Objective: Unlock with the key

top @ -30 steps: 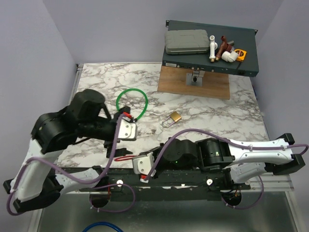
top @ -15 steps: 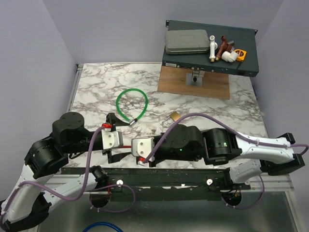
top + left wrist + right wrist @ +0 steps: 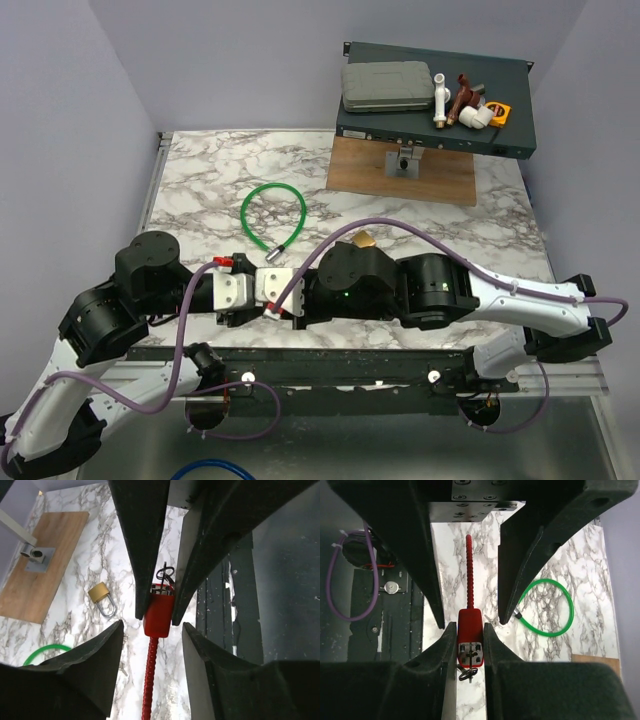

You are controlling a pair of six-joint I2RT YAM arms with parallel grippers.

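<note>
At lower centre the left gripper [image 3: 152, 642] stood spread around the red cord [image 3: 148, 680] of a cable lock, whose red body the right gripper [image 3: 470, 626] pinched.

The left arm [image 3: 100, 330] is built of bulky matte-black joint housings joined by glossy white shell links. The right arm [image 3: 440, 290] is of the same make, with a long white link [image 3: 540, 300] bound by thin white cable ties. A purple cable [image 3: 185, 330] runs along the left arm, and a second purple cable [image 3: 420, 228] loops along the right. A small green light [image 3: 346, 295] glows on a black housing of the right arm. The left hand [image 3: 152, 624] and the right hand [image 3: 470, 625] each have two matte-black, wedge-shaped fingers [image 3: 80, 680] mounted on a pale plate [image 3: 480, 495] set with small dark screws.
</note>
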